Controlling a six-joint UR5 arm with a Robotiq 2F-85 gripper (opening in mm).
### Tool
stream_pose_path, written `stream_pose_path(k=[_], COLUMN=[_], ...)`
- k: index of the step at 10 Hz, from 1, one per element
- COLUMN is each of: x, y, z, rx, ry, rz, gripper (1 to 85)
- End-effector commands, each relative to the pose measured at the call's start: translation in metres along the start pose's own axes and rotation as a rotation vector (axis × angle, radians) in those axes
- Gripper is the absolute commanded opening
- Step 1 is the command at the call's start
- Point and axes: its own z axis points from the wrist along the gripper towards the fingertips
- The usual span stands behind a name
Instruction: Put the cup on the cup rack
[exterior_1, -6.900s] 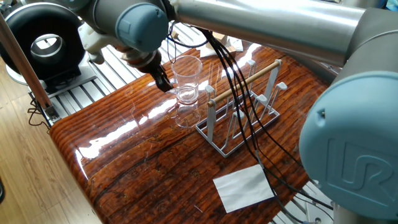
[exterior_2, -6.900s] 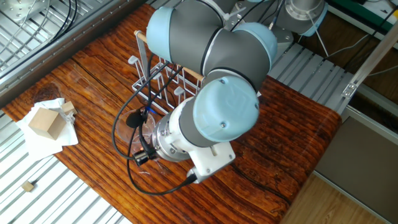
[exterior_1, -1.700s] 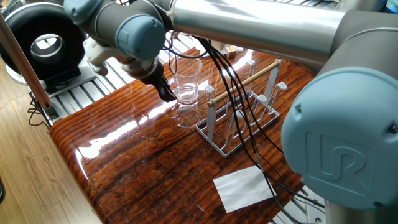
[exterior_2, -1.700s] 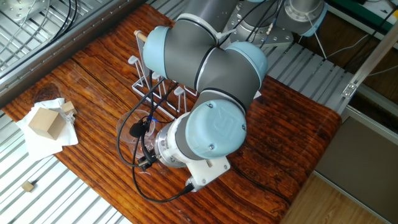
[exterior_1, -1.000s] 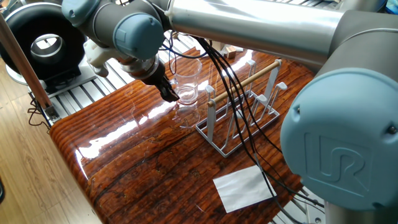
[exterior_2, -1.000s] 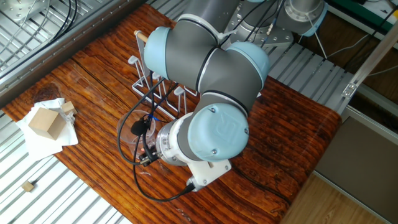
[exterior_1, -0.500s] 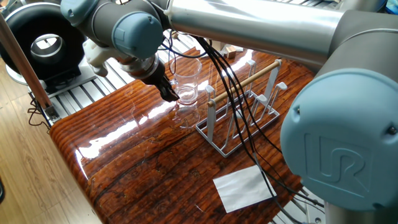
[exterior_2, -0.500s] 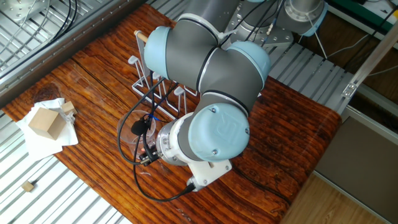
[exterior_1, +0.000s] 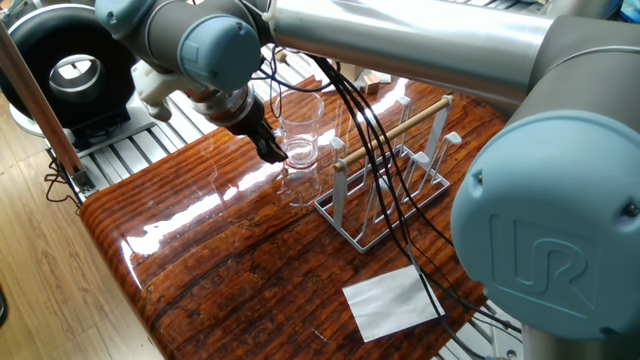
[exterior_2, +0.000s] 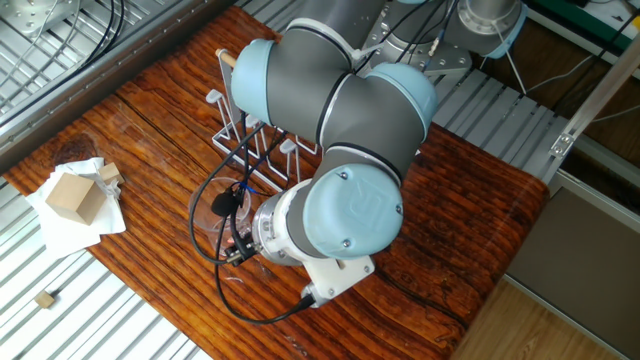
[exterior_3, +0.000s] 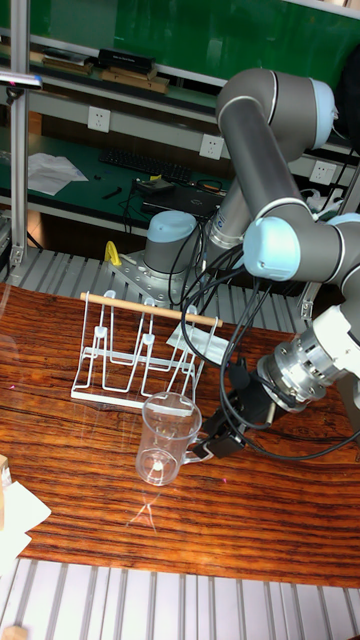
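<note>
Nearest in the tall fixed view, the glossy red-brown wooden bench (exterior_3: 120, 520) is reflecting the scene, and on it the see-through, colourless glass cup (exterior_3: 165, 438) is standing, mouth uppermost. The black two-finger pincer (exterior_3: 205, 447) is at the cup's handle, on its side, though the fingertips themselves are too dark and small to separate. In one fixed view the cup (exterior_1: 300, 125) is sitting just beside the near end of the rack, with the pincer (exterior_1: 270, 150) at its handle.

Behind the cup, the pale grey-white wire cup rack (exterior_3: 140, 350) with upright pegs and a light wooden rod across its top is standing bare (no cup on any peg). A white paper sheet (exterior_1: 392, 300) is lying beyond the rack's far side.

So what is remaining is lifting the cup, upending it, carrying it over a peg and lowering it on
</note>
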Motion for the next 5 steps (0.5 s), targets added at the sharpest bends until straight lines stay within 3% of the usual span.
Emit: stream_pose_path(k=[1,3,4,5], x=[-0.0013,-0.0015,-0.0022,-0.0029], y=[0.0018,0.0008,-0.0002,-0.0012], z=[-0.0029,-0.0029,-0.003,-0.003], rx=[-0.009,-0.006,-0.002,0.002], ry=[-0.013,-0.014,-0.017,-0.02], rz=[0.006,0.014,0.019,0.02], gripper=[52.0,48.7,41.3,39.7])
